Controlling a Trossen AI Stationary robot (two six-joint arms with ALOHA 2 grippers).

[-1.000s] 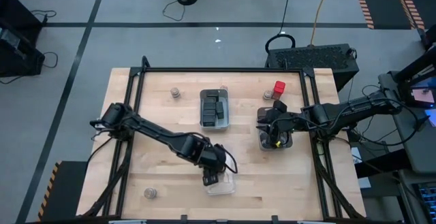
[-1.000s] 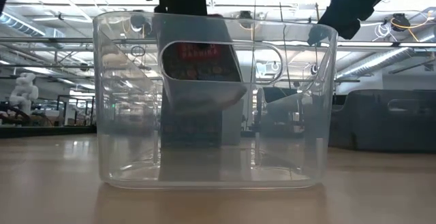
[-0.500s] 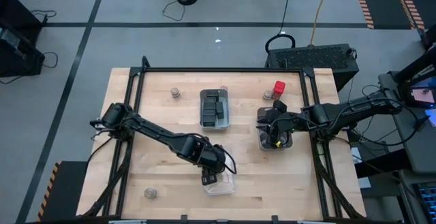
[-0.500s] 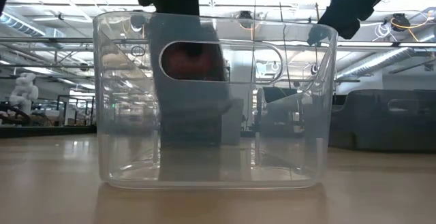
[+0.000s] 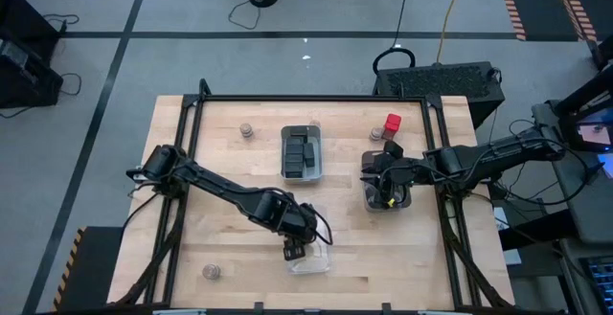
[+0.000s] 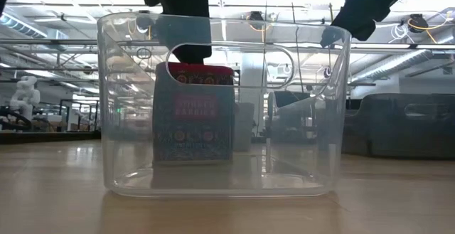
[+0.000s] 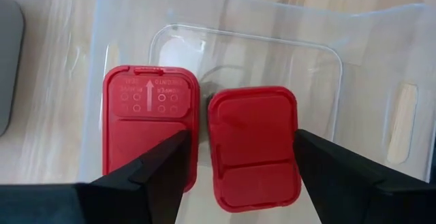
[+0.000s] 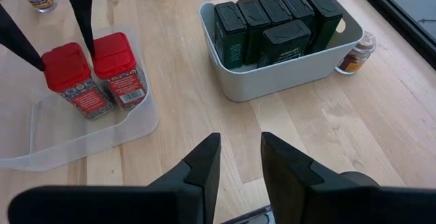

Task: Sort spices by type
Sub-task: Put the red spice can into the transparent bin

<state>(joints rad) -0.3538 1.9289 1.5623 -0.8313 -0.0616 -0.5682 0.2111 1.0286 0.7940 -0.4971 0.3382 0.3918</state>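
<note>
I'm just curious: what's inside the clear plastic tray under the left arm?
Two red-lidded spice tins stand upright side by side in the clear tray. The left gripper straddles one, open. Nothing else shows inside.

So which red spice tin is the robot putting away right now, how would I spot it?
Find the clear plastic tray at the table's near edge, under the left gripper. Two red tins stand upright side by side in it. Yours is the red tin between the open fingers; its neighbour stands just outside them and shows embossed lid lettering.
</note>
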